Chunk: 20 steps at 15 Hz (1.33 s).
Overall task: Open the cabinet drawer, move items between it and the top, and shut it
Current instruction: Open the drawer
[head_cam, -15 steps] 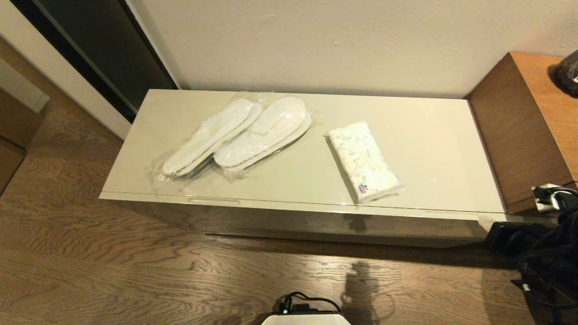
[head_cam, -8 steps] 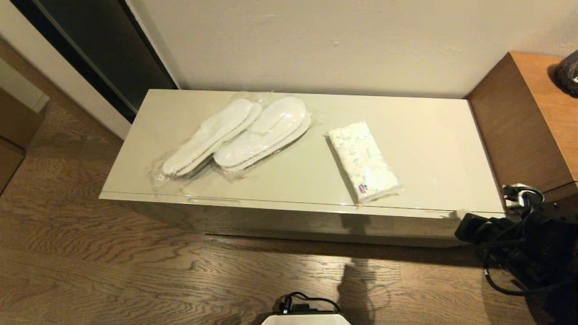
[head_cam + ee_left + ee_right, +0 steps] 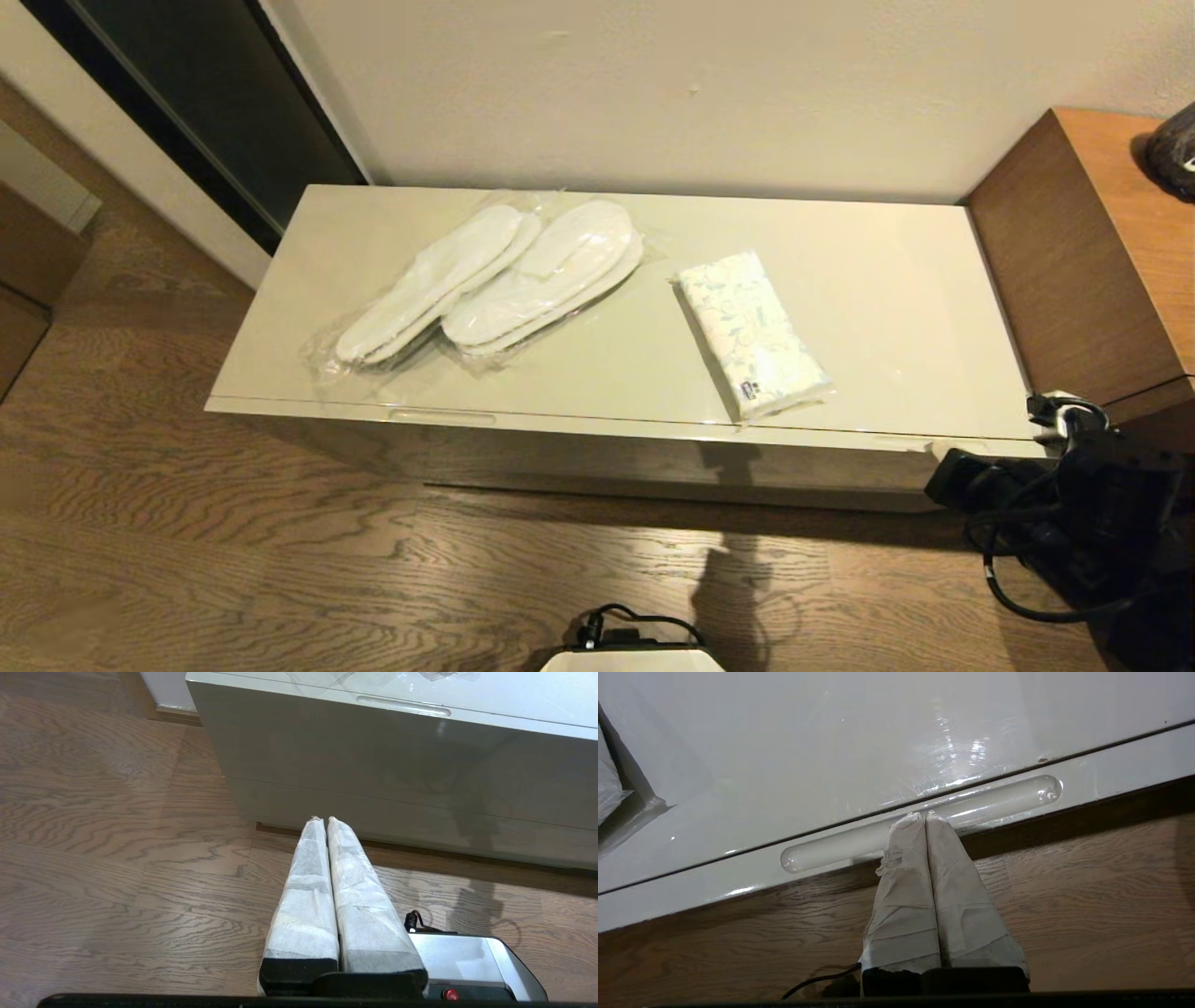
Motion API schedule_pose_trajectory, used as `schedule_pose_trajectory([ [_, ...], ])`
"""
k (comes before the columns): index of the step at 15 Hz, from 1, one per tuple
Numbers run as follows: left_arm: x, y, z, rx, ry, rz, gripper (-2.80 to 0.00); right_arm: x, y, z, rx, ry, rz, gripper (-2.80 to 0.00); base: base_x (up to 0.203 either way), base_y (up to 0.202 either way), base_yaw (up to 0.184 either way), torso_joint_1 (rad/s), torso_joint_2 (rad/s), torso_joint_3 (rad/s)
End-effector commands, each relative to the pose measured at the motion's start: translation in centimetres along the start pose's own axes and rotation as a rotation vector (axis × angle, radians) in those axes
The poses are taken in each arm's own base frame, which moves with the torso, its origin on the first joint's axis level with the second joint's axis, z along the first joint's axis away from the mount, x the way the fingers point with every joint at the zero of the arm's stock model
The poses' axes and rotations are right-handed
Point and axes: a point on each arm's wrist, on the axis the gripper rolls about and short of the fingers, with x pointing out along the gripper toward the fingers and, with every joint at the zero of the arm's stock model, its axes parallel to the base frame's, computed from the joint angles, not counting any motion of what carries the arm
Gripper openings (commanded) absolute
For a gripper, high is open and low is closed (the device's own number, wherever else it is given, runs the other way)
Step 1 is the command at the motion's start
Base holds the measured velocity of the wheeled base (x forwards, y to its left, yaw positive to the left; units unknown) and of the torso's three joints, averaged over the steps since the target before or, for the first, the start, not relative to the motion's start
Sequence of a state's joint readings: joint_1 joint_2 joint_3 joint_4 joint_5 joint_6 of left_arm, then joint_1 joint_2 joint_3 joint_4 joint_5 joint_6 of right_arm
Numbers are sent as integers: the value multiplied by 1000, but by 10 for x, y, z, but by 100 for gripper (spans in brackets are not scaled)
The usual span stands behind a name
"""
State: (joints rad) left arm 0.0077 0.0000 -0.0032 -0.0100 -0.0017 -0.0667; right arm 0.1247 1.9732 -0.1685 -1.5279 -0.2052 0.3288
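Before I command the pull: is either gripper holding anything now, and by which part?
Nothing is held. The right gripper is shut, tips at the drawer's notch; the left gripper is shut too, low before the cabinet front.

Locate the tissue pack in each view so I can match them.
Head view: the tissue pack lies on the top, right of centre, near the front edge.
Left wrist view: not in it.
Right wrist view: probably the white wrapped corner at the picture's edge.
Shared landmark: seam above the cabinet drawer.
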Motion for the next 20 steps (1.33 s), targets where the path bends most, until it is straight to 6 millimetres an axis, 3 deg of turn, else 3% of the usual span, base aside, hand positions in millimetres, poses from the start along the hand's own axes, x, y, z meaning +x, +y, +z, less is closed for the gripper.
schedule_pose_trajectory([
  [1, 0, 0, 0, -1, 0, 0, -280, 1, 0, -5, 9, 19, -2, -280, 0, 0, 0, 0, 0, 0],
  [4, 0, 0, 0, -1, 1, 0, -280, 0, -3, -20, 0, 92, -21, -280, 0, 0, 0, 0, 0, 0],
  [7, 0, 0, 0, -1, 0, 0, -280, -1, -2, -22, 22, 101, -17, -280, 0, 0, 0, 0, 0, 0],
  [14, 0, 0, 0, -1, 1, 0, -280, -24, -5, -37, 131, 201, -34, -280, 0, 0, 0, 0, 0, 0],
  [20, 0, 0, 0, -1, 1, 0, -280, -35, -6, -30, 207, 155, -104, -280, 0, 0, 0, 0, 0, 0],
])
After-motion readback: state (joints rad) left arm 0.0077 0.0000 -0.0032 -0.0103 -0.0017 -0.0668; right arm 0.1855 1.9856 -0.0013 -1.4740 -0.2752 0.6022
